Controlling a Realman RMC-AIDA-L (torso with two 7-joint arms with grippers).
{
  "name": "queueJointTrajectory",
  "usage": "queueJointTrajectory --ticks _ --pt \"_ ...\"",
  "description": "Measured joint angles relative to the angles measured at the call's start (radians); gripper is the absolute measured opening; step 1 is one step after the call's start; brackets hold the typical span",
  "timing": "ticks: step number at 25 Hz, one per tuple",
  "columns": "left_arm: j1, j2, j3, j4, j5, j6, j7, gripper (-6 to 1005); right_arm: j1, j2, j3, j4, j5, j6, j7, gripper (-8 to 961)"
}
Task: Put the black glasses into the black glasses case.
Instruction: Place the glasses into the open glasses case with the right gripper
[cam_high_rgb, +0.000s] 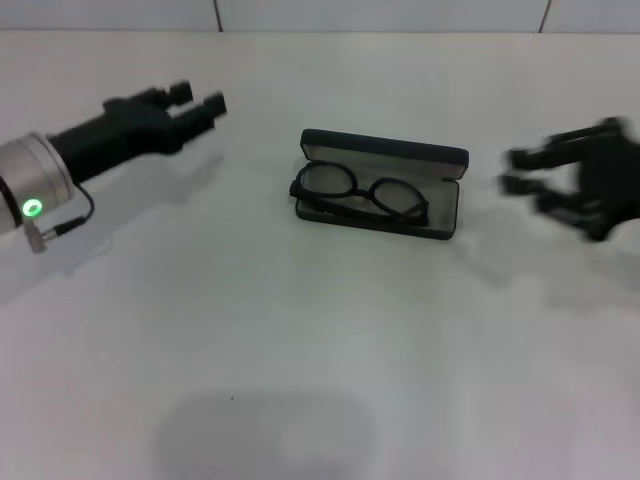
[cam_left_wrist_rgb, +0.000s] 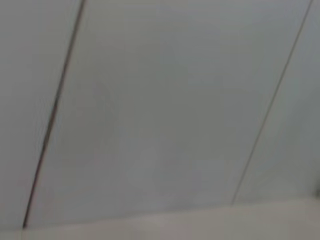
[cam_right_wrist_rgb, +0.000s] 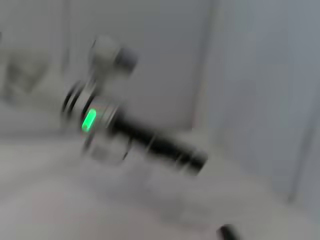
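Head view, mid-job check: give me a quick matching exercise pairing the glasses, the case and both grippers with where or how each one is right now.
Things:
1. black glasses
2. black glasses case
3. left gripper
4. right gripper

States:
A. open on the table, lid standing up at the back
B. to the robot's right of the case, clear of it, fingers nearly closed
C. lying inside the case, lenses facing up
D. to the robot's left of the case, clear of it, fingers apart

Pairs: 1-C, 2-A, 3-D, 4-B
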Motion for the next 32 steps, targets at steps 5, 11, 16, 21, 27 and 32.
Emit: queueJointTrajectory --ticks 5,11,16,21,27,32 --pt "-0.018 -0.018 0.0 0.006 0.105 -0.09 0.006 602 -0.036 -0.002 0.269 0.246 0.266 -0.097 -0.176 208" --pt "-0.047 -0.036 0.086 -0.002 0.165 -0.14 0.018 602 0.001 -0.011 0.347 0.427 0.343 -0.105 -0.296 208" --pt "-0.087 -0.039 0.151 -0.033 0.165 -0.182 0.017 602 0.022 -0.007 0.348 0.433 0.33 -0.099 -0.3 208" --pt "-0.104 -0.04 0.155 -0.039 0.164 -0.231 0.012 601 0.028 -0.007 0.343 0.434 0.331 -0.091 -0.303 209" --pt "-0.105 -0.041 0.181 -0.04 0.164 -0.26 0.011 601 0.028 -0.006 0.342 0.435 0.324 -0.089 -0.326 209" --pt "-0.107 -0.042 0.188 -0.043 0.164 -0.256 0.008 601 0.03 -0.005 0.342 0.436 0.321 -0.089 -0.328 209"
